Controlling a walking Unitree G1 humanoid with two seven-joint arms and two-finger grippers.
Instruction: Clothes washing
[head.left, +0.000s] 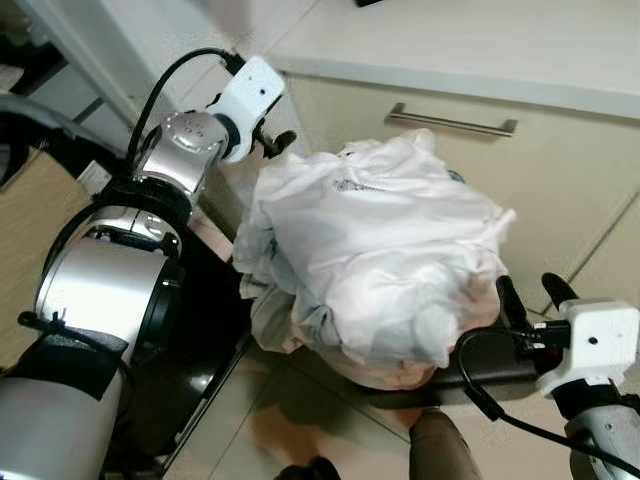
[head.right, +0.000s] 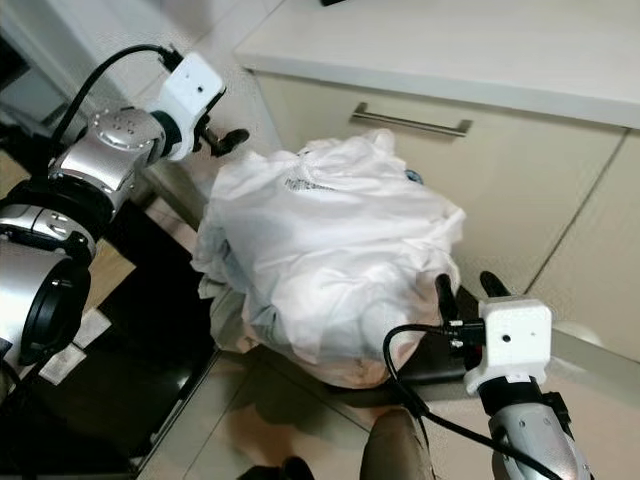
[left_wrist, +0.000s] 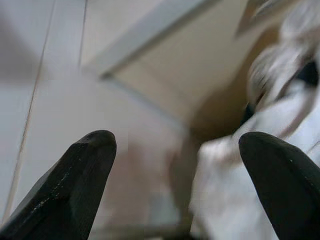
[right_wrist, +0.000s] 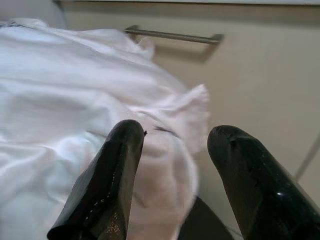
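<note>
Both arms are silver with black joint bands. Left gripper (head.left: 283, 140) and right gripper (head.left: 530, 291) each carry a white boxy wrist housing, two glossy black tapered fingers, and a black cable looping behind the housing.

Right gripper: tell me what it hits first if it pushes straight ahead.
Most likely the white laundry pile, lying directly ahead of the right gripper and its open jaws. Beyond it stands the cabinet drawer front; depth is unclear.

A beige cabinet drawer (head.left: 560, 170) with a metal bar handle (head.left: 452, 124) sits under a pale countertop (head.left: 480, 45).
</note>
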